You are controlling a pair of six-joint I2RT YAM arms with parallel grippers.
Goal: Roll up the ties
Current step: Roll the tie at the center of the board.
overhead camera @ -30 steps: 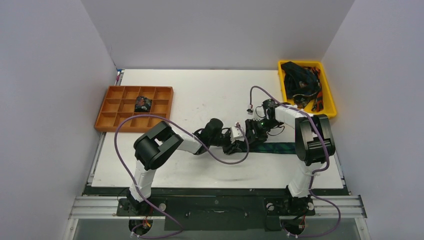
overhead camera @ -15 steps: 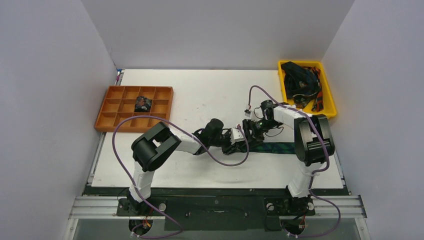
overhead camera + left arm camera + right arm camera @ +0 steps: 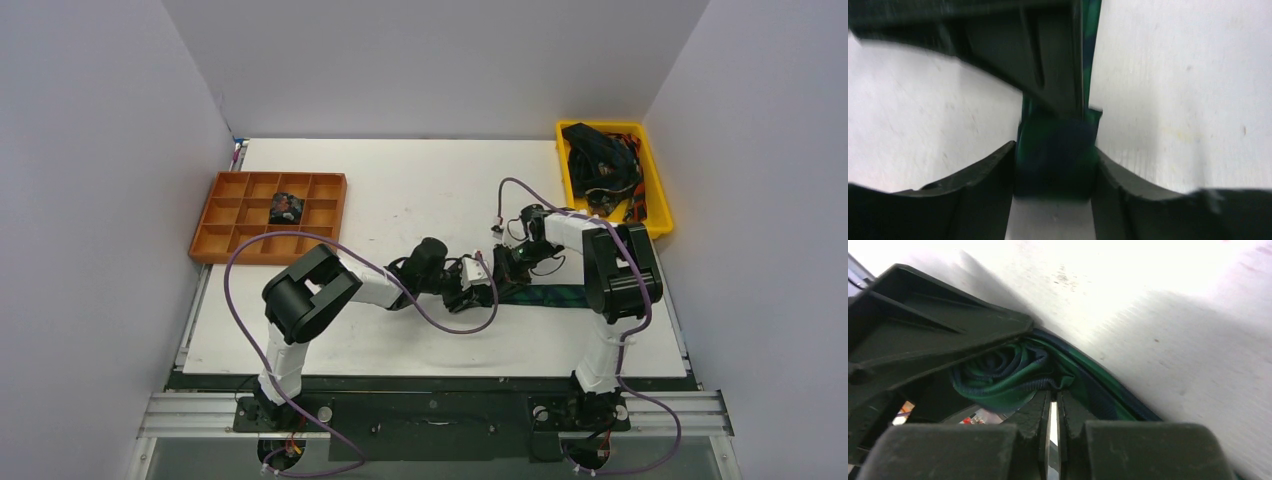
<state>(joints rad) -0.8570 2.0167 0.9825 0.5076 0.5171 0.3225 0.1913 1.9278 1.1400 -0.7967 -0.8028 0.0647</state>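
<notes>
On the tabletop [image 3: 400, 180], the left hand [image 3: 1054, 150] is opening around the coiled end of the green plaid tie [image 3: 1055, 167]; the right hand [image 3: 1054, 396], pressed together, is sitting against that coil.

One overhead, two wrist close-ups on tie [image 3: 1055, 155]

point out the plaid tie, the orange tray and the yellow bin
plaid tie [image 3: 555, 297]: top view, flat unrolled stretch
orange tray [image 3: 300, 176]: top view, far rim
yellow bin [image 3: 658, 180]: top view, right wall
</notes>
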